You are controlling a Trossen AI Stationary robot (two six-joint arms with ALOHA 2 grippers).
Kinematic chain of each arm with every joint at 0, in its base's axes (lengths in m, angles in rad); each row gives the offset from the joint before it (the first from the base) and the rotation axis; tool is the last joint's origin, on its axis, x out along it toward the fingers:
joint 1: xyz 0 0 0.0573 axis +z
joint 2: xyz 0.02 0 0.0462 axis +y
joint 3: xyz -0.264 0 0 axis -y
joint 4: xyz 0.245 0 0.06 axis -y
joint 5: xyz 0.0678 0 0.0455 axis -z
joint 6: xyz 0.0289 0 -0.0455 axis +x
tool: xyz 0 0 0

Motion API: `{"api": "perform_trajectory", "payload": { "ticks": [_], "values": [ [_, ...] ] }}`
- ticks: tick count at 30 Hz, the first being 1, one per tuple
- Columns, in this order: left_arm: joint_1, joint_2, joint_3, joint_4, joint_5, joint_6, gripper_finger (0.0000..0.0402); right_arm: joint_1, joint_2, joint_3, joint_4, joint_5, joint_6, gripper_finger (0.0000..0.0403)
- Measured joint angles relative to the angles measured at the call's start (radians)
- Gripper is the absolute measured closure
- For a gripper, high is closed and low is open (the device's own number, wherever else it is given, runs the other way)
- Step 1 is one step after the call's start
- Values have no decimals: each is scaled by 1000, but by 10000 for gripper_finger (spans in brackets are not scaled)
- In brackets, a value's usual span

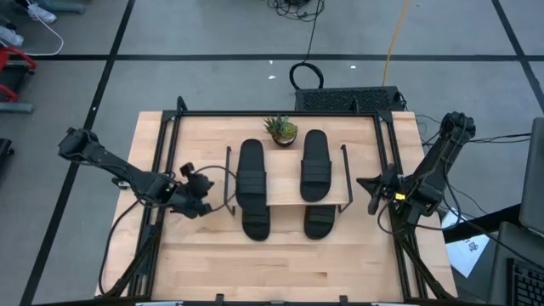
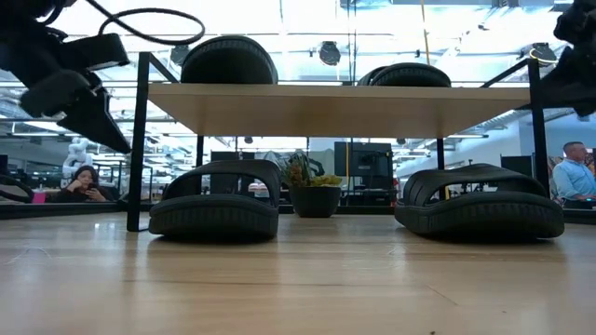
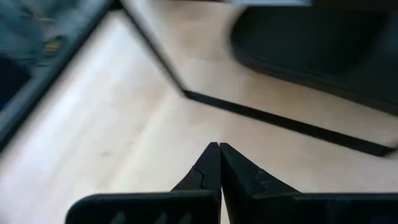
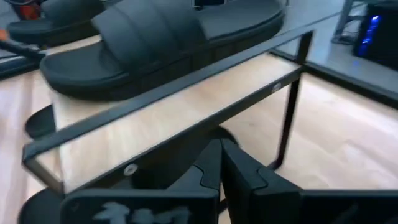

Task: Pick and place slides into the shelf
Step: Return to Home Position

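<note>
The shelf stands mid-table on thin black side frames. Two black slides lie side by side on its wooden plank top. Two more slides rest flat on the table under the plank, their ends sticking out toward the near edge. My left gripper hangs shut just left of the shelf, above the table, pointing slantwise down at the shelf's foot bar. My right gripper hangs shut just right of the shelf, about level with the plank.
A small potted plant stands at the shelf's far side. Black frame rails run along the table's left and right sides. A black box sits at the far edge. People sit in the room beyond.
</note>
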State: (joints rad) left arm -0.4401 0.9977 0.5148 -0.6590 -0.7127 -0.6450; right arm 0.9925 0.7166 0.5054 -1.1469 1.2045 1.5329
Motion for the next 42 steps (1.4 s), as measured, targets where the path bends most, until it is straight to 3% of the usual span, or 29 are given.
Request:
{"api": "perform_trajectory", "payload": {
  "ticks": [5,8,12,15,18,21,25,29,32,36,42],
  "values": [
    [0,-109,0,-143,-191,-129,401,-36,0,106,-137,1,-6,403],
    [0,-190,0,-159,-301,-125,401,-52,0,182,-231,7,-30,403],
    [0,-297,0,-111,-441,0,401,-57,-4,277,-326,53,-127,403],
    [0,-371,-11,39,-468,229,401,-54,-31,326,-339,104,-258,403],
    [4,-444,-46,304,-367,538,401,-52,-96,341,-326,132,-347,403],
    [27,-506,-105,618,-145,841,401,-46,-183,337,-285,132,-414,403],
    [98,-562,-175,862,71,1077,401,-19,-281,316,1,107,-776,403],
    [190,-581,-185,867,155,1061,401,-7,-312,314,549,-79,-1329,403],
    [242,-579,-186,840,294,1013,401,-7,-310,315,858,-284,-1575,403],
    [296,-563,-186,826,440,1005,401,-23,-295,301,930,-338,-1717,403],
    [393,-508,-186,870,542,1004,401,-143,-321,184,1060,-343,-1852,403]
  ]
}}
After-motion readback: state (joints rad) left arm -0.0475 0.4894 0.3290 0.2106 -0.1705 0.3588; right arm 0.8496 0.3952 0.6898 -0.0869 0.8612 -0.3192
